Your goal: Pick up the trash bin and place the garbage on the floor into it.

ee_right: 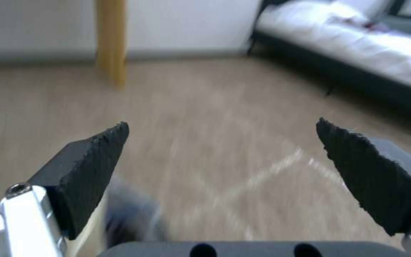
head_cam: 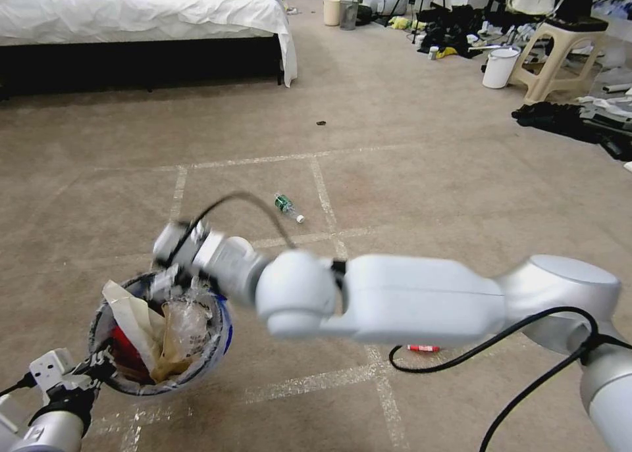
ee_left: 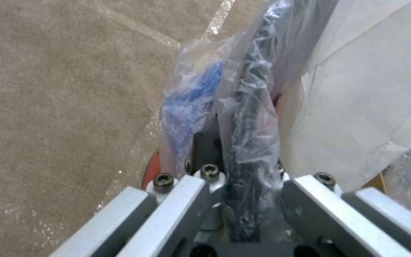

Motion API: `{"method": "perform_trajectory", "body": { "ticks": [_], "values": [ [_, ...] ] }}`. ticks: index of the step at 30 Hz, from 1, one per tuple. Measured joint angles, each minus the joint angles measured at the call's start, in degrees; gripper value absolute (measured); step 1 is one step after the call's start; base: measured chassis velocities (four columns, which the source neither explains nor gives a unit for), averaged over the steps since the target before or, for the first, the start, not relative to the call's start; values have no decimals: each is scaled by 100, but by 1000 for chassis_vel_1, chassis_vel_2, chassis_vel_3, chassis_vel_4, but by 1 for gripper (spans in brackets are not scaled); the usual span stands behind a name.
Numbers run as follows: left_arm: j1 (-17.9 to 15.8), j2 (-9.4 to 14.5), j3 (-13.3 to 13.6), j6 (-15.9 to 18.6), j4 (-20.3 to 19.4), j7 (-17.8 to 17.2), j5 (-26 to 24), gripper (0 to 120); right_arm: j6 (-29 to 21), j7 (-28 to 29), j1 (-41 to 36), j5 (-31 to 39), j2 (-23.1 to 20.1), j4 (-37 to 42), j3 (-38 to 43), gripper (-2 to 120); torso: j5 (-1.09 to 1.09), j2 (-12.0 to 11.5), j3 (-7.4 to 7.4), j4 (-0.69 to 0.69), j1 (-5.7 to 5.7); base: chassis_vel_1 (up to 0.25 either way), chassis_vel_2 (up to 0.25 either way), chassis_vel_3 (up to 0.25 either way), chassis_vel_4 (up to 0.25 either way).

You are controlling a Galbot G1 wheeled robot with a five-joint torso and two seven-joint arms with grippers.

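Note:
The trash bin [head_cam: 222, 337], with some blue at the rim and a clear liner, hangs tilted at the lower left and holds a tan paper bag, white paper, a red wrapper and crumpled clear plastic. My left gripper [head_cam: 99, 365] is shut on its near rim; the left wrist view shows the liner-wrapped rim [ee_left: 249, 117] clamped in my left gripper [ee_left: 243, 185]. My right arm reaches across, and the right gripper [head_cam: 172, 248] sweeps fast, well above the bin's far edge. In the right wrist view the right gripper [ee_right: 222, 128] is open and holds nothing. Garbage on the carpet: a green-labelled bottle [head_cam: 288, 208].
A small red item [head_cam: 422, 349] lies on the carpet under my right arm. A bed [head_cam: 131, 11] stands far left. A white bucket [head_cam: 500, 67], a beige stool [head_cam: 559, 50] and dark clothing [head_cam: 566, 120] crowd the far right. White tape lines cross the carpet.

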Motion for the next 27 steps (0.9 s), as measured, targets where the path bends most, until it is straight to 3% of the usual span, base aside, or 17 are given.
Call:
{"method": "perform_trajectory", "body": {
  "ticks": [4, 6, 9, 11, 12, 14, 17, 18, 19, 20, 27],
  "values": [
    [22, 20, -11, 41, -45, -13, 6, 1, 547, -327, -405, 196, -412, 26, 758, 100, 1, 0, 1, 0, 0, 0, 0, 0, 0],
    [56, 32, -11, 58, -95, -17, 28, 1, 1094, -743, -894, 409, -939, 168, 1642, 100, 1, 0, 0, -1, 0, 0, 0, 0, 0],
    [61, 37, -9, 64, -117, -18, 29, 1, 1318, -967, -1213, 494, -1168, 257, 2110, 100, 2, 0, 0, -2, 0, 0, 0, 0, 0],
    [84, 38, -9, 66, -172, -15, 59, 1, 1778, -1322, -2144, 532, -1568, 491, 3070, 100, 2, 0, 0, -2, 0, 0, 0, 0, 0],
    [84, 38, -9, 66, -172, -15, 59, 1, 1778, -1322, -2144, 532, -1568, 491, 3070, 100, 2, 0, 0, -2, 0, 0, 0, 0, 0],
    [115, 36, -10, 66, -232, -7, 82, 1, 2093, -1421, -2964, 431, -1779, 720, 3916, 100, 2, 0, 0, -1, 0, 0, 0, 0, 0],
    [126, 36, -9, 66, -267, -1, 85, 1, 2156, -1474, -3391, 335, -1851, 864, 4398, 100, 0, 0, 0, 0, 0, 0, 0, 0, 0],
    [143, 37, -9, 66, -300, 1, 85, 1, 2222, -1490, -3905, 147, -1912, 1027, 4927, 100, 1, 0, 0, -2, 0, 0, 0, 0, 0],
    [194, 37, -2, 64, -380, 1, 87, 1, 2339, -1496, -5108, -404, -1911, 1302, 5977, 100, 2, 0, 0, -1, 0, 0, 0, 0, 0],
    [227, 34, 1, 62, -440, 3, 84, 1, 2420, -1517, -5754, -722, -1812, 1459, 6624, 100, -1, 0, -1, -2, 0, 0, 0, 0, 0],
    [281, 53, 27, 58, -516, 13, 76, 1, 2850, -1622, -7345, -1664, -1351, 1714, 7879, 100, 0, 0, -1, -2, -1, 0, 0, 0, 0]
  ]
}}
